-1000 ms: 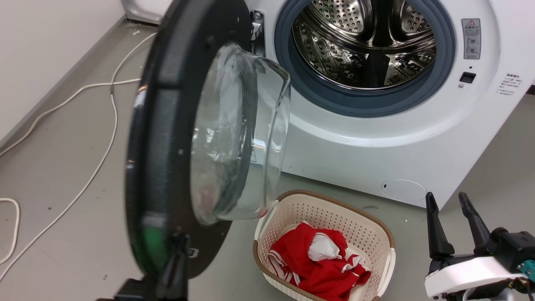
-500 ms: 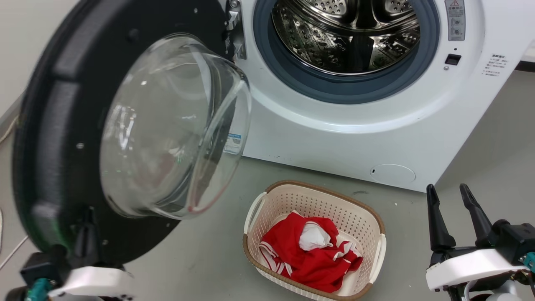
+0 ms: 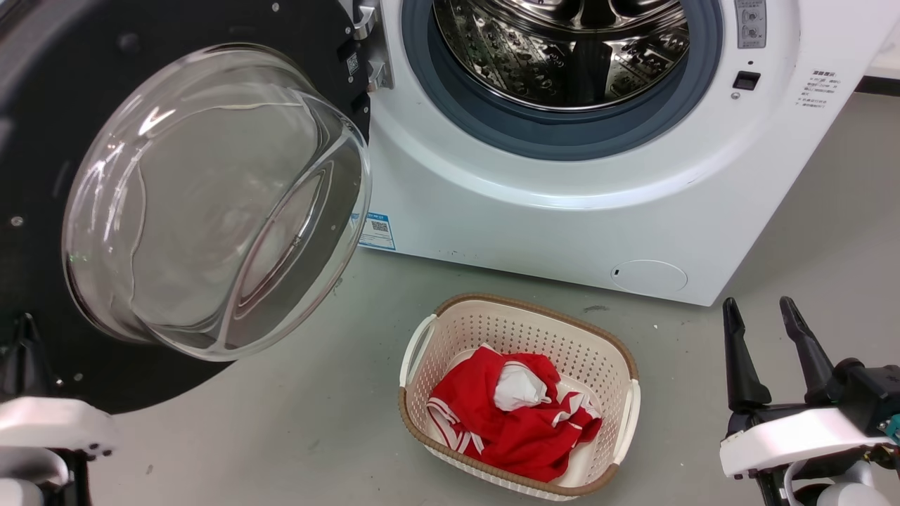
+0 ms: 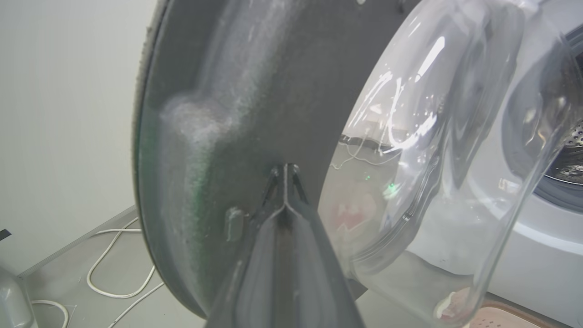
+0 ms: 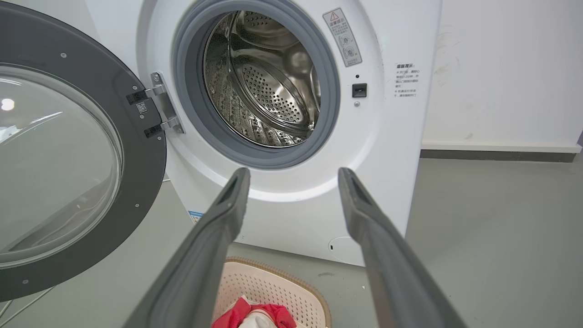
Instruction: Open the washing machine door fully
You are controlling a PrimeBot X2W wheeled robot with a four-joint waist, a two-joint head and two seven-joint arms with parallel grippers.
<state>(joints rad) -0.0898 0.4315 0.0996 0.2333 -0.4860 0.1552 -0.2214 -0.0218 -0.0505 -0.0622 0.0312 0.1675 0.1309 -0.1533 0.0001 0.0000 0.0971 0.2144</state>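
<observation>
Black door (image 3: 70, 91) x1 wide open | L hand (image 4: 285, 171) clenched, at door | R hand (image 3: 759, 309) released | 1 basket (image 3: 520, 303)

3 cams on the washer (image 3: 527, 218) front, door swung out to the left.
Head cam: high, tilted fwd & down, mid-range; takes in the washing machine door (image 3: 35, 105), drum opening (image 3: 562, 63), basket (image 3: 534, 327) on the floor (image 3: 316, 422) & right gripper (image 3: 758, 303) at btm right. L wrist cam: v. close to the door's inner face, aimed along the left gripper (image 4: 285, 168), glass bowl (image 4: 432, 136) to its right. R wrist cam: low, further back, about level, facing the washer front btwn its own fingers (image 5: 214, 237). All 3 share the door; head & R wrist also share drum opening & basket.
</observation>
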